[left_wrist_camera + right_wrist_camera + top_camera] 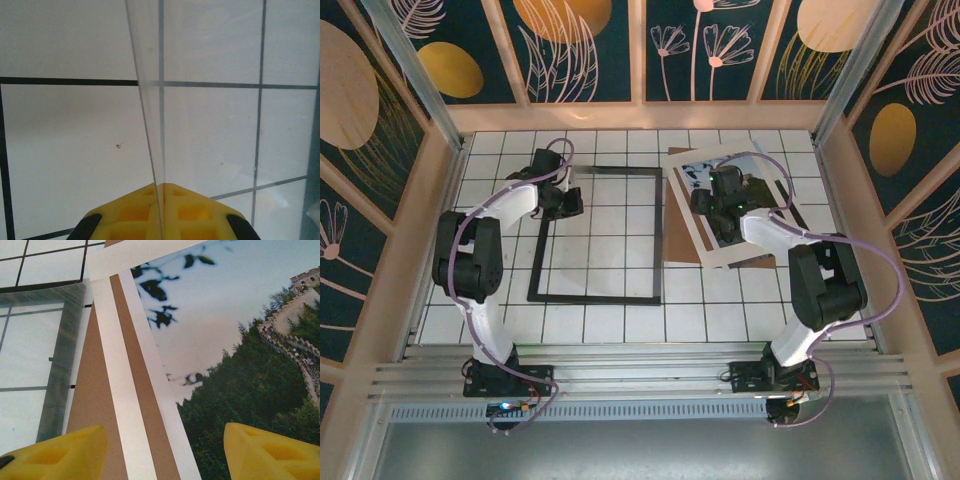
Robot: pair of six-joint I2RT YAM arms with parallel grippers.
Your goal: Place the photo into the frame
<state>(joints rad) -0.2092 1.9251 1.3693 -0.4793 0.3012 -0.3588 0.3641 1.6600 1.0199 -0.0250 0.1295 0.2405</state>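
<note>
The thin black frame (595, 298) lies flat left of centre on the tiled table. At its far left corner my left gripper (563, 198) is shut on the edge of a thin clear sheet (150, 115), which runs upright out of the closed yellow fingertips (162, 187). The photo (692, 172), blue sky over green hills with a white border, lies face up to the right of the frame. My right gripper (718, 208) hovers open just above the photo's (235, 355) left border, fingers (65, 450) straddling it, nothing held. The frame's right side (62, 360) shows at the left of the right wrist view.
Over the photo lies a white mat (720, 255) and under it a brown cardboard board (760, 262); both show as strips (112, 390) beside the photo. Wooden rails and patterned walls enclose the table on three sides.
</note>
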